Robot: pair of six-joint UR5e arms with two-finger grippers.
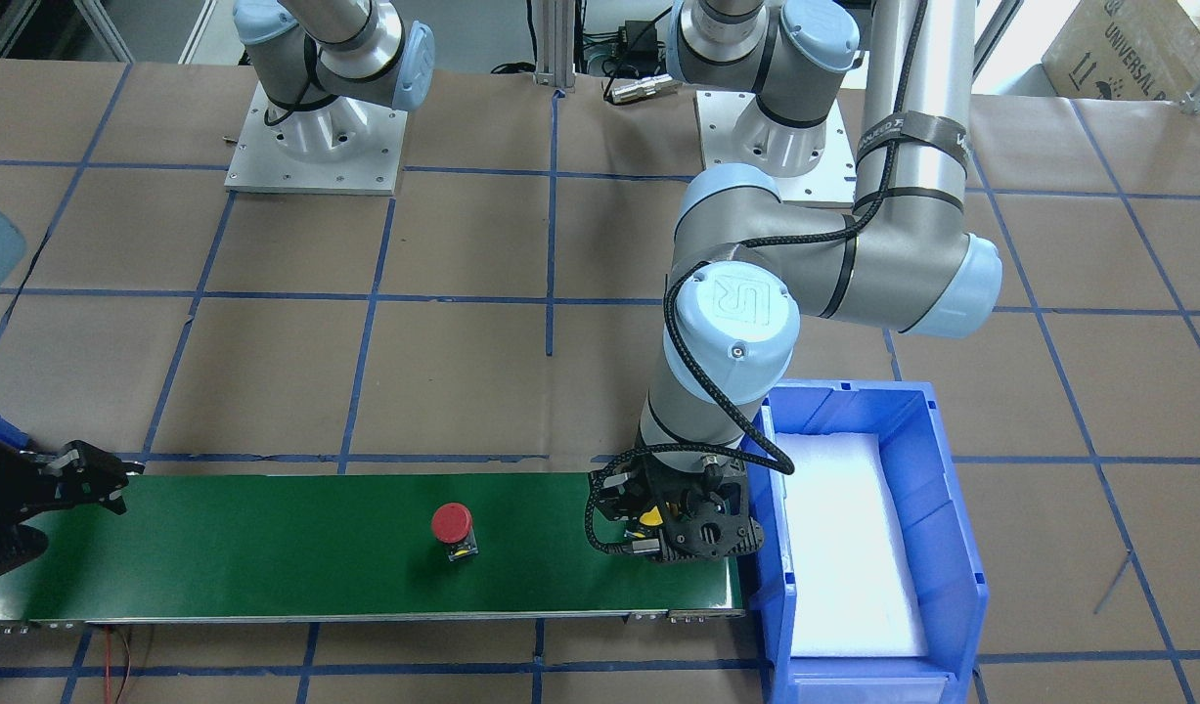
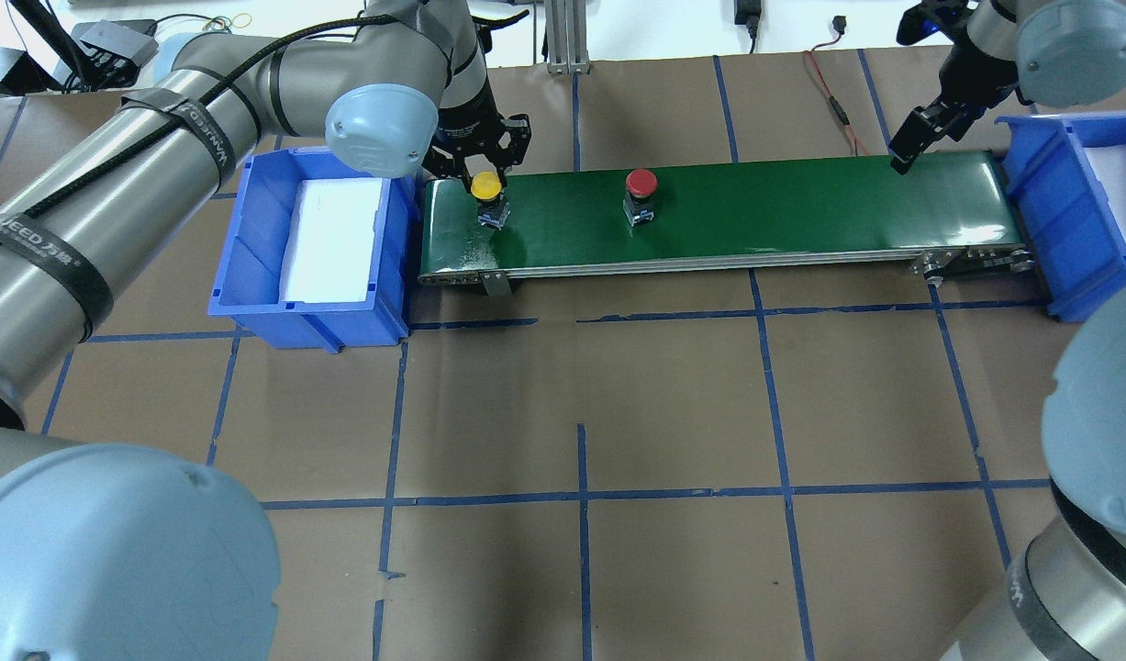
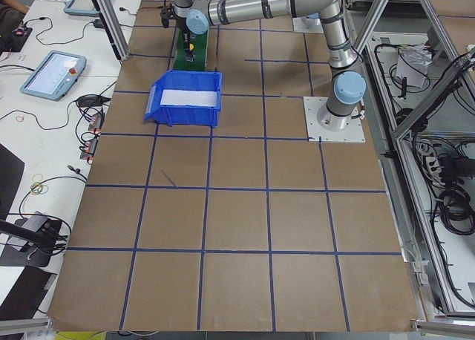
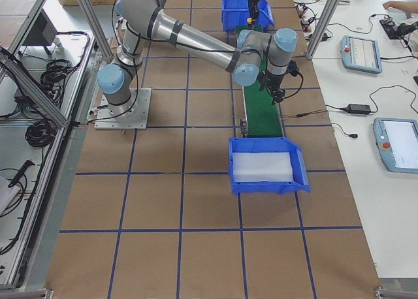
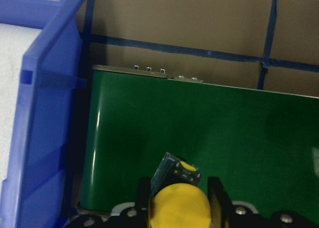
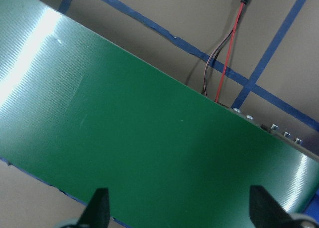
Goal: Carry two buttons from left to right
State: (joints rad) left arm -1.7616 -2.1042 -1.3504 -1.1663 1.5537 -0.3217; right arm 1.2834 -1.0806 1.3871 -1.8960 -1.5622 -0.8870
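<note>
The yellow button (image 2: 486, 186) stands tilted at the left end of the green belt (image 2: 801, 211), with its body on the belt. My left gripper (image 2: 483, 174) is shut on its cap. In the left wrist view the yellow cap (image 5: 179, 207) sits between the two fingers (image 5: 217, 198). In the front-facing view, only a bit of yellow shows under the left gripper (image 1: 670, 523). The red button (image 2: 641, 184) stands upright alone near mid-belt and also shows in the front-facing view (image 1: 453, 523). My right gripper (image 2: 900, 162) is open and empty above the belt's right end (image 6: 149, 138).
A blue bin (image 2: 250, 239) with a white foam pad stands just off the belt's left end, close to my left gripper. A second blue bin (image 2: 1040, 184) stands at the belt's right end. A red and black cable (image 6: 227, 54) runs behind the belt.
</note>
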